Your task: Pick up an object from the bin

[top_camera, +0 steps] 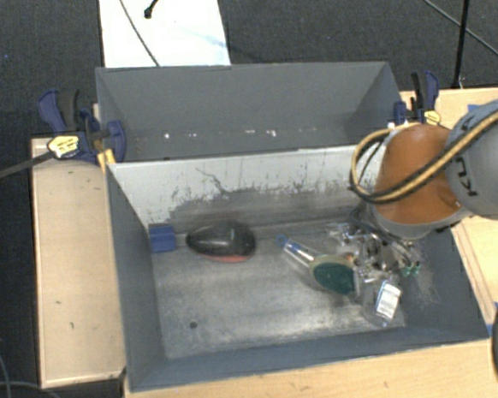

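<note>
Camera view shows the gripper (367, 257) low in the bin (269, 342), near the wall the arm comes over; the green round thing (332, 276) lies just beside it, toward the bin's middle; open or closed, I cannot tell.

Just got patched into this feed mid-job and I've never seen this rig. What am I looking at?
One camera looks down into a grey metal bin from above. The grey arm with the orange cover, entering from the right, is the robot; its gripper hangs low in the bin's right part, beside a dark green rounded thing. Close by lie a clear blue-tipped tube and a small white packet. Further left are a black oval thing with a red underside and a small blue block. Whether anything is held, I cannot tell.
</note>
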{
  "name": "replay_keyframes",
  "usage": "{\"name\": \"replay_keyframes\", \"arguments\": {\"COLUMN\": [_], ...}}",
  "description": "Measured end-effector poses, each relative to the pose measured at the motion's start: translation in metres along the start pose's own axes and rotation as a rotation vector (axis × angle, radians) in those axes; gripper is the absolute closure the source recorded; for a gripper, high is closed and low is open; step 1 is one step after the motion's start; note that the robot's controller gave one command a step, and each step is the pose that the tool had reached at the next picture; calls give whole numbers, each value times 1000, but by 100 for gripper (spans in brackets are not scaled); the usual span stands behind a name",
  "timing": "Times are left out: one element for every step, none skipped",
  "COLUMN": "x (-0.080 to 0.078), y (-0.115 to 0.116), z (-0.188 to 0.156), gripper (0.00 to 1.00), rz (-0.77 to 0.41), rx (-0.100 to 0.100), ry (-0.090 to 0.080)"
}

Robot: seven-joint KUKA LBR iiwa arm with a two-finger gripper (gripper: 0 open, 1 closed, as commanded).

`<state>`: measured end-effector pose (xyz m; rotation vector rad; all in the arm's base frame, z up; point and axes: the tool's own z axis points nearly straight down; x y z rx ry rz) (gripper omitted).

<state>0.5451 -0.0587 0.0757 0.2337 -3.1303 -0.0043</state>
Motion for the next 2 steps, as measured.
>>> {"name": "replay_keyframes", "arguments": {"x": [-1,-21], "y": [-3,-6], "z": [-3,-171], "gripper": [100,100], "rz": [-2,41], "rx": [3,5], "ry": [-5,-15]}}
